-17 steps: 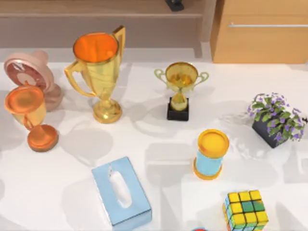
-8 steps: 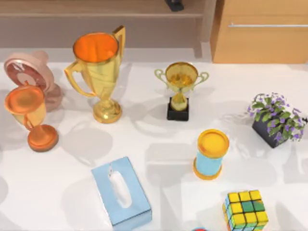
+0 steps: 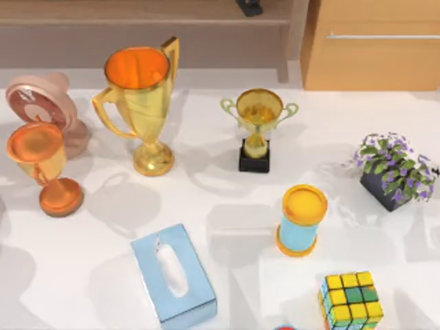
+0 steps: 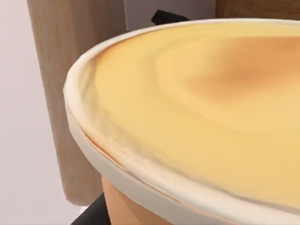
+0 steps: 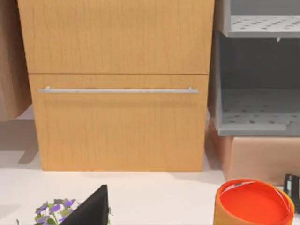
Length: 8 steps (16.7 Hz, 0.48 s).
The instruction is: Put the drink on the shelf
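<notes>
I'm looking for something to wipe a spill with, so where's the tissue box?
In the top view the light-blue tissue box lies near the table's front edge, left of centre, with the blue cylinder to its right.

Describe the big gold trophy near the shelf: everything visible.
The big gold trophy stands upright on the white table, left of centre in the top view. It looks like shiny gold metal: a wide cup with an orange inside, two angular handles, a slim stem and a round foot. It sits in front of the shelf, between the pink fan and the small trophy, touching neither.
</notes>
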Each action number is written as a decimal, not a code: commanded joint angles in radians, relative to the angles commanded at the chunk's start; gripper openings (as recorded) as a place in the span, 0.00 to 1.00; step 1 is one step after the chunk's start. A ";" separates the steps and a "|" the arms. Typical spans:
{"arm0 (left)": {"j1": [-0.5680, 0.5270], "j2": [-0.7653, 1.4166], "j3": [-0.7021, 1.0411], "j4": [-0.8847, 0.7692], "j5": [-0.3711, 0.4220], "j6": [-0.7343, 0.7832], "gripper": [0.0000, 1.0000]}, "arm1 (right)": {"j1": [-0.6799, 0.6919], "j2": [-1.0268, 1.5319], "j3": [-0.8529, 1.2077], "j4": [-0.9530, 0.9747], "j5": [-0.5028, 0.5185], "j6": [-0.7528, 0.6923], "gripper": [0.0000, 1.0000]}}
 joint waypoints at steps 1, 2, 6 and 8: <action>-0.014 -0.027 0.024 -0.015 -0.023 -0.001 0.00 | 0.000 0.000 0.000 0.000 0.000 0.000 1.00; -0.031 -0.055 0.049 -0.035 -0.050 -0.002 0.00 | 0.000 0.000 0.000 0.000 0.000 0.000 1.00; -0.137 -0.155 0.159 -0.166 -0.180 -0.013 0.00 | 0.000 0.000 0.000 0.000 0.000 0.000 1.00; -0.210 -0.186 0.214 -0.256 -0.254 -0.022 0.00 | 0.000 0.000 0.000 0.000 0.000 0.000 1.00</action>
